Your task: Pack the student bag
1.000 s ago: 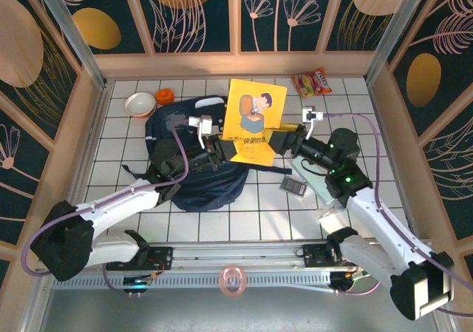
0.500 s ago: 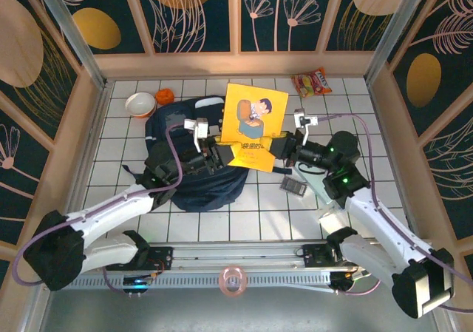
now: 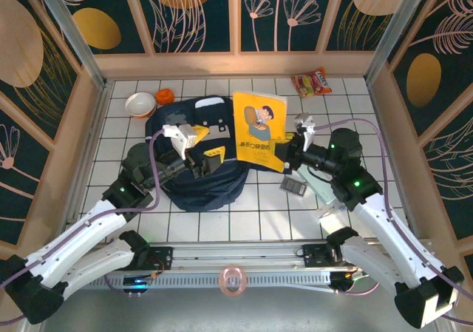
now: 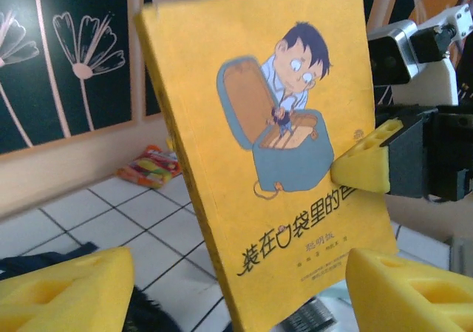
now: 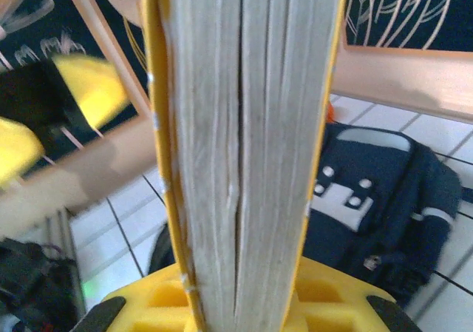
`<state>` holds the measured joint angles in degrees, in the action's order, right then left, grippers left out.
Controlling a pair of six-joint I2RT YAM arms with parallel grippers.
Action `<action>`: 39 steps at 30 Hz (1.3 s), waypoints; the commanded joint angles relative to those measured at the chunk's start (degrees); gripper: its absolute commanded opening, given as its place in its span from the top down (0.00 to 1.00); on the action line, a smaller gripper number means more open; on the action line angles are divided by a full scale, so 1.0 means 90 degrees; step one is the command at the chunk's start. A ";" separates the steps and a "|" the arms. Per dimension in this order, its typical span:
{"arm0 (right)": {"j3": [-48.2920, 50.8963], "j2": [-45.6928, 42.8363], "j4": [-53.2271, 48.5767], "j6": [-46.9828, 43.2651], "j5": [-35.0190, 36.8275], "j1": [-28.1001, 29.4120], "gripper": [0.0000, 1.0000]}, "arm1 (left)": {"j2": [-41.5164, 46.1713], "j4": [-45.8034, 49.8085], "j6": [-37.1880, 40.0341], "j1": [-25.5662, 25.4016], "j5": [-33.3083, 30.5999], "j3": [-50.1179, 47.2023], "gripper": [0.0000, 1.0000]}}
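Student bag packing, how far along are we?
Done: nothing visibly inside the student bag. In hand: the right jaws clamp the yellow book upright near it; the left jaws stand open. Left: book, snack packet and bowl are outside the bag.

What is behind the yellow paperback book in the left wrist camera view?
Past the left edge of the yellow paperback book, a red-and-yellow snack packet lies on white tiles, with a dark floral wall panel beyond. The book covers everything directly behind it.

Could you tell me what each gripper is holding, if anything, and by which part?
The right gripper clamps the yellow book by its page edge; the left gripper is open, empty.
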<state>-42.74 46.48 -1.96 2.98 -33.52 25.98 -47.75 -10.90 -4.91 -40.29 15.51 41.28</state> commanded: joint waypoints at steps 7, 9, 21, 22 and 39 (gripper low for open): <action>-0.0872 0.0373 -0.1397 -0.2575 0.0874 0.0551 1.00 | 0.0005 0.2373 0.2837 0.0004 0.0193 0.0846 0.22; -0.1048 0.0615 -0.1769 -0.3043 0.1292 0.0969 1.00 | -0.0059 0.2611 0.3171 0.0008 0.0248 0.0901 0.20; -0.1474 0.1579 -0.2951 -0.4977 0.2660 0.2339 1.00 | -0.0535 0.2624 0.3873 0.0007 0.0115 0.0852 0.14; -0.1479 0.1578 -0.3000 -0.5116 0.2637 0.2371 1.00 | -0.0535 0.2617 0.3915 0.0006 0.0071 0.0835 0.14; -0.1430 0.1070 -0.2321 -0.4979 0.0246 0.1386 0.61 | -0.0639 0.2115 0.3644 0.0021 0.1673 0.0391 1.00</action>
<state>-55.94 60.51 -30.17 -45.17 -22.24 42.98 -57.06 16.34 31.24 -40.47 27.97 47.13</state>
